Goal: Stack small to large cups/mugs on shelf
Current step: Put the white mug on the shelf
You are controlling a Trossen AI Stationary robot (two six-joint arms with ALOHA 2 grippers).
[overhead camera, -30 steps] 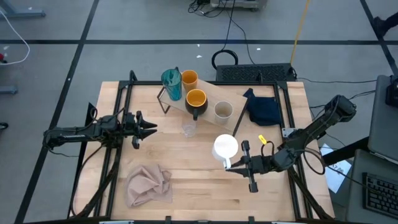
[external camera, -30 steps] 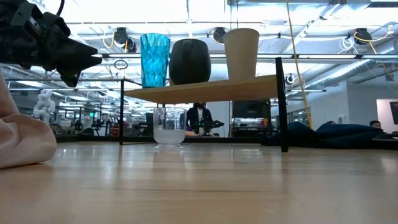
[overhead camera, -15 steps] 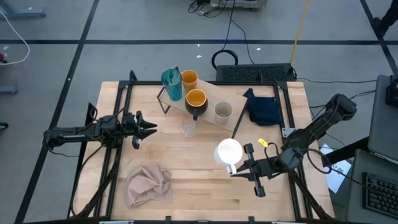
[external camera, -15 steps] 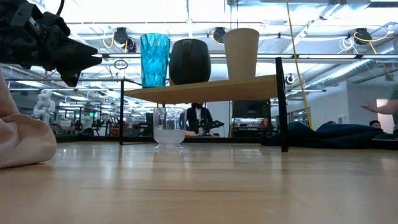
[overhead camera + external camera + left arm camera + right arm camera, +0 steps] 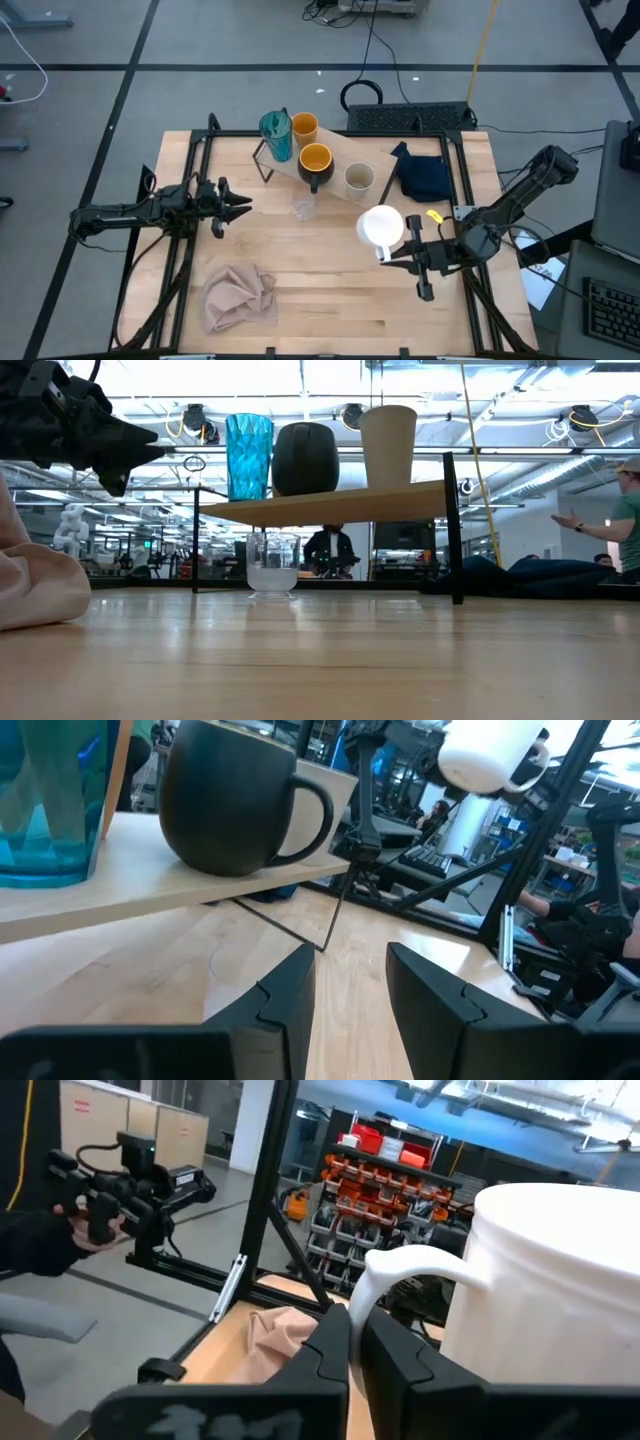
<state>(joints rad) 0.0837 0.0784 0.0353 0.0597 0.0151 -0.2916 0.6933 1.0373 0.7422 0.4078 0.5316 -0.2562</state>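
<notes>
Right gripper: my right gripper (image 5: 393,254) has its fingers (image 5: 335,1350) clamped on the handle of the white mug (image 5: 382,226), which I hold off the tabletop (image 5: 330,290), to the right of centre and in front of the shelf's right end.
White mug: mouth up in the high view; in my right wrist view its handle (image 5: 400,1275) sits pinched between my two dark fingers, the mug body (image 5: 550,1290) just beyond.
Left gripper: my left gripper (image 5: 243,208) hangs above the left part of the table, fingers apart and holding nothing, pointing toward the shelf.
Shelf: the light-wood shelf (image 5: 330,505) stands on its black wire frame at the back of the table.
On the shelf: the teal tumbler (image 5: 249,456), the black mug with orange inside (image 5: 315,162), the beige cup (image 5: 359,179) and the orange cup (image 5: 304,127).
Under the shelf edge: the small clear glass (image 5: 272,564) stands on the tabletop, just in front of the black mug.
Cloths: a pink cloth (image 5: 240,297) lies near the front left; a navy cloth (image 5: 423,176) lies right of the shelf.
Room: a person (image 5: 620,520) shows at the right edge of the low view.
</notes>
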